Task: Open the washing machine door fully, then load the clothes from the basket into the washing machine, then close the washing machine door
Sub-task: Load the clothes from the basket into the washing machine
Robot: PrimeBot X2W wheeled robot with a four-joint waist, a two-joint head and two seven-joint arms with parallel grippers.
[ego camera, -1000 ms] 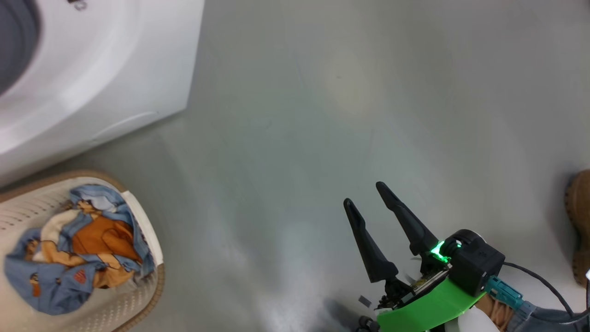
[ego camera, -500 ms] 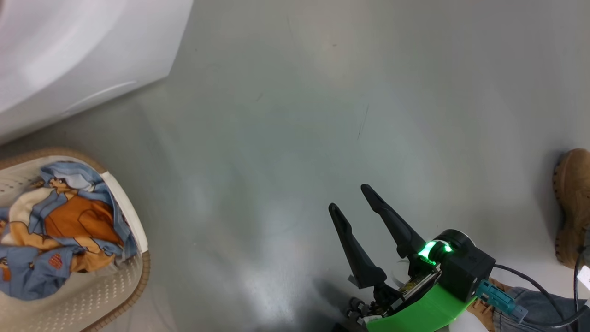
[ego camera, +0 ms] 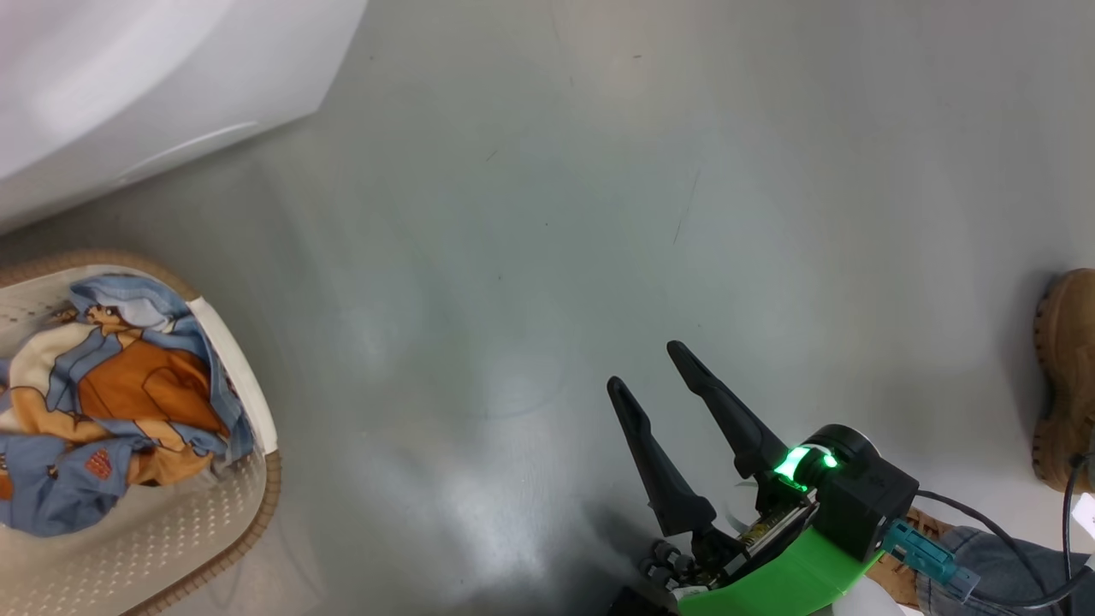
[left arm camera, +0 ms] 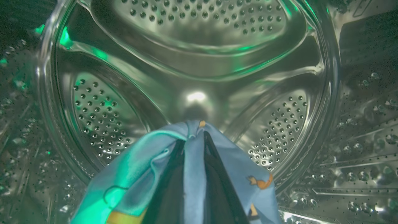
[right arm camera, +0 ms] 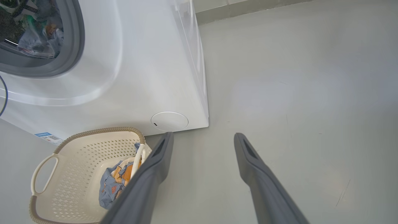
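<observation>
One cloth (left arm camera: 133, 161) pinched between left gripper (left arm camera: 194, 138) fingers, deep inside drum (left arm camera: 199, 46), hanging under tips; drum bottom below, much free room around. More clothes (ego camera: 128, 393) in basket (ego camera: 269, 488), left of right gripper (ego camera: 646, 364). Right gripper spread wide over floor (ego camera: 530, 214), nearer to basket. Machine (ego camera: 128, 85) beyond basket.
</observation>
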